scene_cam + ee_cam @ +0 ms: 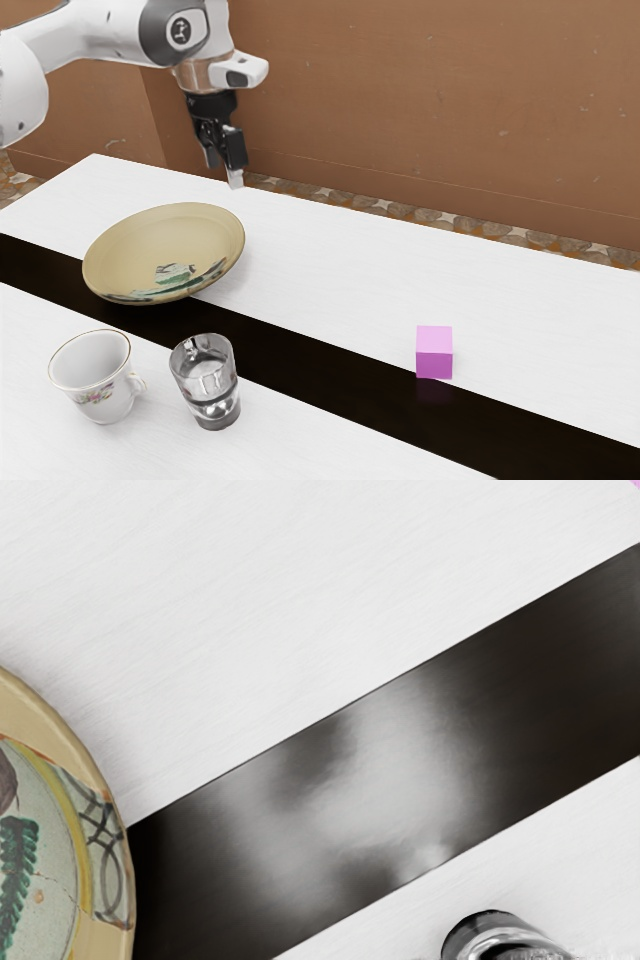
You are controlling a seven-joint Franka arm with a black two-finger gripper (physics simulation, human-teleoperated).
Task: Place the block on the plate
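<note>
Along the black stripe's (330, 376) edge sits the pink block (434, 353), white desk (330, 270) stretching between it and the decorated plate (150, 240); the jaws stand spread.

Block (434, 352) seemingly at strip edge (365, 365)

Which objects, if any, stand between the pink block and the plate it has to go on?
Nothing visible stands between the pink block and the decorated plate. The clear glass and floral teacup stand off that line, toward the exterior view's lower edge.
</note>
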